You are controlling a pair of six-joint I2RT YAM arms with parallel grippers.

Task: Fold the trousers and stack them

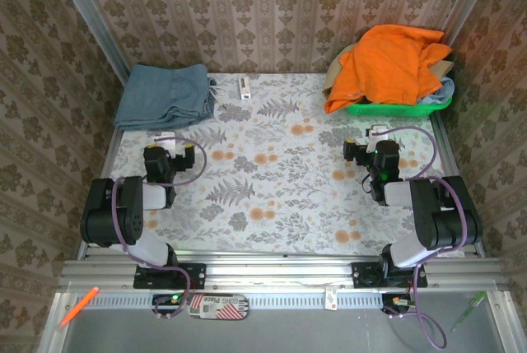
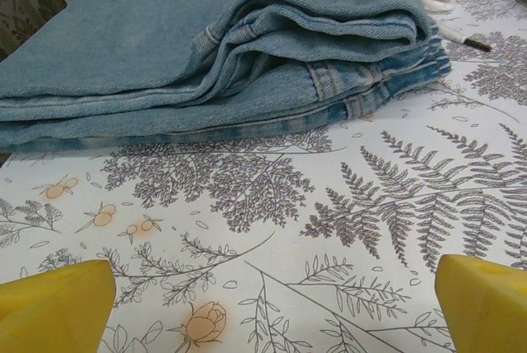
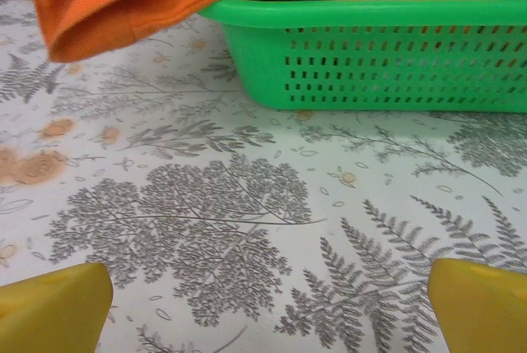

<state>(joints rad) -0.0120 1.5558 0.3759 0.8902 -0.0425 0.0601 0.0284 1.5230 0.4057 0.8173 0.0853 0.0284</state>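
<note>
Top view first: you've got one pair of orange trousers (image 1: 387,61) heaped in one green basket (image 1: 397,110) at the far right corner of the tabletop (image 1: 280,205), spilling over the basket's left rim. A bit of tan cloth (image 1: 442,63) peeks out on the heap's right side. One folded denim garment (image 1: 165,95) sits at the far left corner. One small white object (image 1: 244,87) lies at the far edge, too small for you to identify. There are two arms. The left gripper (image 1: 170,149) is by the left edge, and the right gripper (image 1: 370,141) is toward the right edge, short of the basket. The tabletop carries a print of grey ferns and orange blossoms, and patterned wallpaper (image 1: 272,7) closes in three sides.

Over to your left wrist view: two yellow fingertips (image 2: 58,304) sit at the bottom corners, spread wide with bare tabletop between them. The denim lies ahead, and here you get its stacked layers and stitched seams, detail the overhead view is too far off to give.

Now the right wrist view: again the jaws stand wide, holding nothing. The basket's slotted wall is dead ahead, and an orange fold hangs over its left end. You can't tell whether that fold touches the tabletop.
</note>
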